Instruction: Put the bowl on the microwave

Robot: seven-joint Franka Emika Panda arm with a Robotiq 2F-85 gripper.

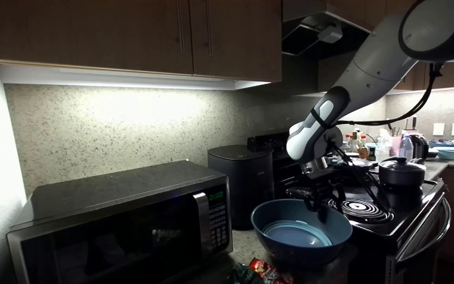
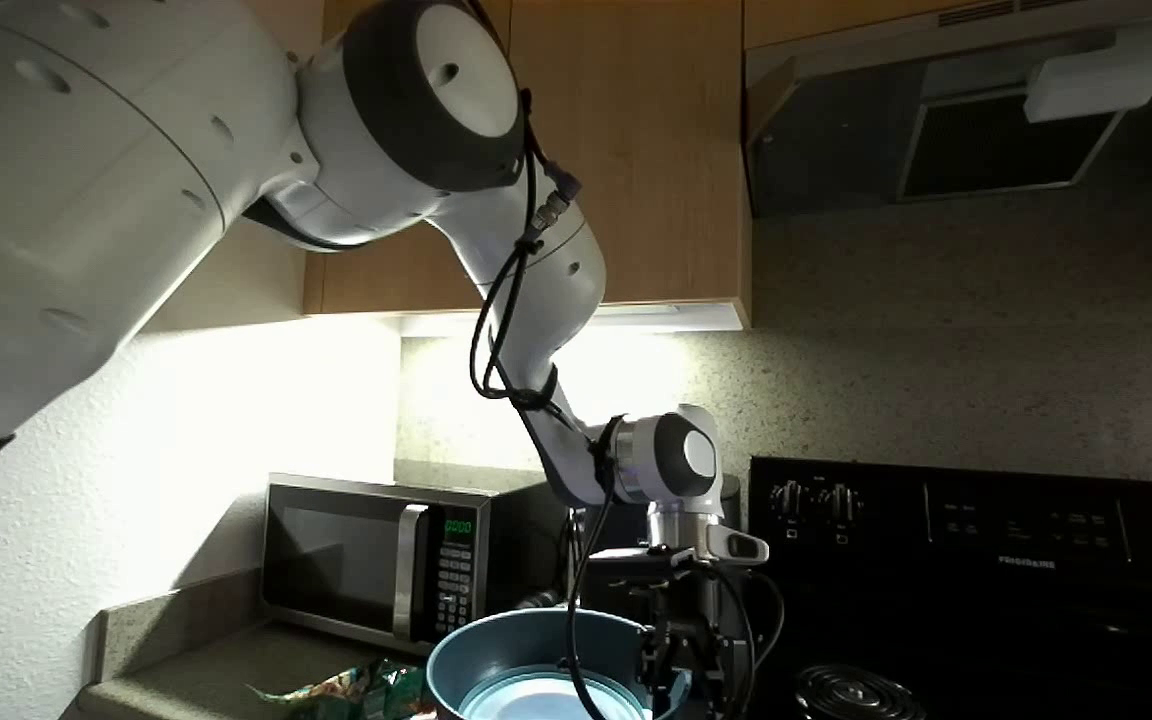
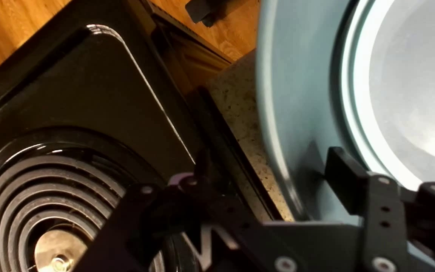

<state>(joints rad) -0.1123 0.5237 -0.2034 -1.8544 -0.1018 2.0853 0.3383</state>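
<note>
The large blue bowl (image 1: 302, 252) stands on the counter between the microwave and the stove. It also shows in an exterior view (image 2: 511, 645) and in the wrist view (image 3: 300, 71). A paler round plate-like or lid-like piece (image 1: 296, 234) lies at its bottom. The black microwave (image 1: 112, 236) stands left of the bowl; it also shows in an exterior view (image 2: 346, 560). My gripper (image 3: 270, 162) is open at the bowl's stove-side rim. One finger is inside the bowl, the other outside over the stove edge. It shows in both exterior views (image 1: 331, 205) (image 2: 688, 680).
The stove (image 3: 89, 90) with coil burners borders the bowl. A dark lidded pot (image 1: 402, 173) sits on it. A tall black bin-like appliance (image 1: 242, 185) stands behind, beside the microwave. Snack bags (image 1: 264, 270) lie in front. Wall cabinets (image 1: 93, 35) hang above the microwave.
</note>
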